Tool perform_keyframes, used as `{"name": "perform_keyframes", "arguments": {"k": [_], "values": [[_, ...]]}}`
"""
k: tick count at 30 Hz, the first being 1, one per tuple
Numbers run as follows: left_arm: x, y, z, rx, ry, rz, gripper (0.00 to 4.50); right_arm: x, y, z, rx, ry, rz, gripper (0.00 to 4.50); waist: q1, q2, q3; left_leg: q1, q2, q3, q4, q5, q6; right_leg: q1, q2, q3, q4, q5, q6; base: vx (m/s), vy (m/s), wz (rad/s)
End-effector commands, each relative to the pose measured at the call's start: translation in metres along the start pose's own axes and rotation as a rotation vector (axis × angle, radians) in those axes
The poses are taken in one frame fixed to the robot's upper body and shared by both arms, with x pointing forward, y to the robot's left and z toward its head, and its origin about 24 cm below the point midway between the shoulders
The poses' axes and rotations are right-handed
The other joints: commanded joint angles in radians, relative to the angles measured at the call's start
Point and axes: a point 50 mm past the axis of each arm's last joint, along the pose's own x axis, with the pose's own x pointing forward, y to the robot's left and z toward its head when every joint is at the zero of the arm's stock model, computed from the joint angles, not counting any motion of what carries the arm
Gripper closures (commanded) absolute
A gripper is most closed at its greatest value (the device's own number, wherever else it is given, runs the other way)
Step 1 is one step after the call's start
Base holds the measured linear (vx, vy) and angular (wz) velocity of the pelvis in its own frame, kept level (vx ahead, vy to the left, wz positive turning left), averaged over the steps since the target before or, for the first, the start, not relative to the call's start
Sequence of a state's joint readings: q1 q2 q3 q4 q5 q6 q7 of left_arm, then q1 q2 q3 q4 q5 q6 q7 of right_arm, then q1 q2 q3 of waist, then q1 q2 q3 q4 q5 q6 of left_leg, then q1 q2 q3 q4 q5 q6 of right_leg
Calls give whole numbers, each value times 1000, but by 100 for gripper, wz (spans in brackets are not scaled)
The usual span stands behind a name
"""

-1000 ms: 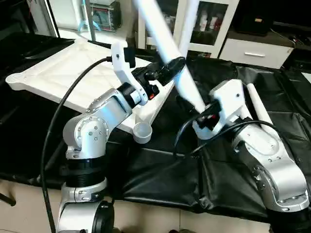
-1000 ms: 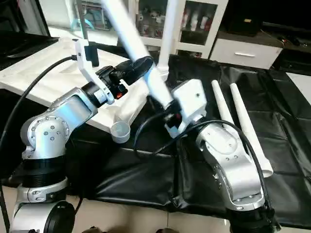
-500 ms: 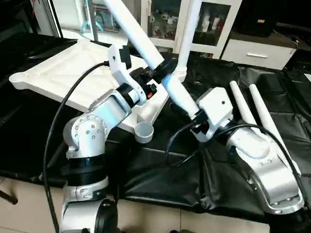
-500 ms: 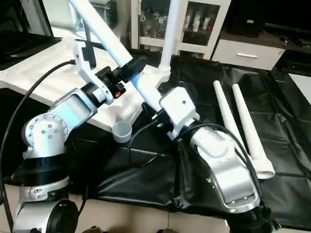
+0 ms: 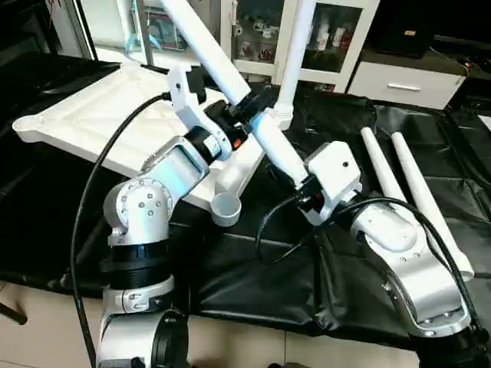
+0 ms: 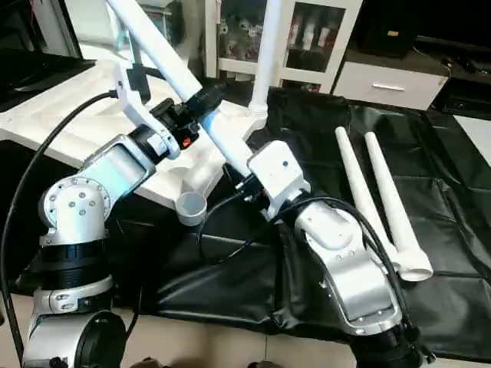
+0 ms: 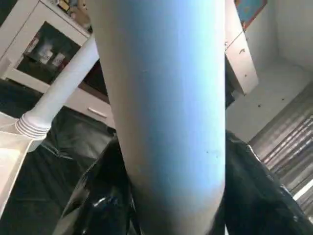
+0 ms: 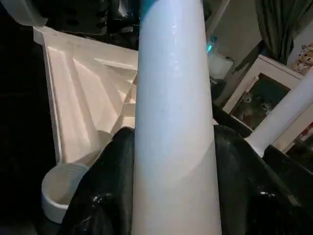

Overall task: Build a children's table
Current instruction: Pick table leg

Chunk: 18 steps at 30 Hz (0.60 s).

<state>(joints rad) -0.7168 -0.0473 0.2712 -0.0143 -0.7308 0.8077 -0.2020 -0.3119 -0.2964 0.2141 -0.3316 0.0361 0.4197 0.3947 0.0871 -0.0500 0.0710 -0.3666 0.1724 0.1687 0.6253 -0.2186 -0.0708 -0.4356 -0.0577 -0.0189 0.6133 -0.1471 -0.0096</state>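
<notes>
The white tabletop [image 5: 92, 123] lies underside up on the black cloth at the left. One leg [image 5: 295, 46] stands upright in its far corner socket. The near corner socket [image 5: 225, 207] is bare. A second leg [image 5: 222, 65] slants from upper left down to the right. My right gripper [image 5: 301, 184] is shut on its lower end, its black fingers [image 8: 105, 186] on both sides of the tube. My left gripper [image 5: 249, 107] is shut round the middle of that leg, and its fingers [image 7: 105, 196] hug the tube.
Two more white legs [image 5: 383, 176] [image 5: 426, 207] lie side by side on the black cloth [image 5: 253, 291] at the right. A white cabinet with glass doors [image 5: 330, 38] stands behind the table. The cloth's front edge runs below my arms.
My left gripper has closed round the slanted leg. The right arm has kept the leg's lower end nearly in place.
</notes>
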Motion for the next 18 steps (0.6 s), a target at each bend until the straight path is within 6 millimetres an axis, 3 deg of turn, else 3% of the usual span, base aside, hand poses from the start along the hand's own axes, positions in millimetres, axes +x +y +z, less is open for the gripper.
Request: {"name": "perform_keyframes", "arguments": {"k": [1, 3, 4, 6, 10, 13, 14, 15, 17, 18], "values": [[-1, 5, 7, 12, -21, 40, 243, -1, -7, 5, -22, -29, -41, 266, -1, 17, -82, 5, 31, -12, -70, -96, 20, 71, -53, 29, -56, -131, -176, 0, 0, 0], [-1, 6, 8, 9, -29, 45, 252, 0, -8, 4, -23, -30, -44, 266, -1, 19, -82, 5, 31, -12, -70, -96, 19, 71, -53, 28, -56, -126, -179, 0, 0, 0], [-1, 7, 10, 1, -42, 49, 256, 0, -8, 4, -26, -30, -46, 196, -1, 18, -82, 5, 31, -12, -70, -97, 19, 71, -52, 28, -56, -125, -179, 0, 0, 0], [0, 7, 12, -1, -49, 50, 258, 0, -8, 4, -25, -33, -44, 196, -1, 19, -82, 5, 31, -12, -71, -103, 18, 72, -53, 28, -57, -134, -179, 0, 0, 0], [0, 7, 17, 4, -79, 63, 270, 1, -8, 6, 4, -56, -40, 152, -2, 17, -82, 3, 31, -13, -71, -100, 17, 75, -54, 28, -56, -134, -173, 0, 0, 0], [0, 9, 20, 23, -84, 70, 271, 0, -9, 14, 54, -109, -21, 133, -1, 20, -83, 8, 33, -13, -71, -100, 27, 70, -53, 27, -55, -133, -174, 0, 0, 0], [-1, 11, 24, 48, -85, 77, 271, -6, -14, 29, 148, -210, 16, 118, -1, 13, -83, 7, 33, -12, -71, -97, 29, 71, -53, 27, -54, -128, -175, 0, 0, 0], [-1, 11, 24, 48, -85, 77, 272, -6, -14, 29, 148, -210, 16, 110, 2, 19, -85, 8, 34, -13, -70, -97, 40, 71, -55, 28, -49, -115, -180, 0, 0, 0], [-2, 13, 27, 66, -83, 84, 272, -13, -25, 36, 243, -265, 29, 106, 2, 14, -83, 8, 33, -13, -70, -88, 50, 72, -53, 27, -50, -111, -178, 0, 0, 0], [-2, 14, 28, 78, -79, 86, 272, -16, -33, 37, 292, -270, 17, 106, 4, 17, -84, 9, 34, -13, -69, -83, 52, 71, -54, 27, -48, -106, -181, 0, 0, 0]]}}
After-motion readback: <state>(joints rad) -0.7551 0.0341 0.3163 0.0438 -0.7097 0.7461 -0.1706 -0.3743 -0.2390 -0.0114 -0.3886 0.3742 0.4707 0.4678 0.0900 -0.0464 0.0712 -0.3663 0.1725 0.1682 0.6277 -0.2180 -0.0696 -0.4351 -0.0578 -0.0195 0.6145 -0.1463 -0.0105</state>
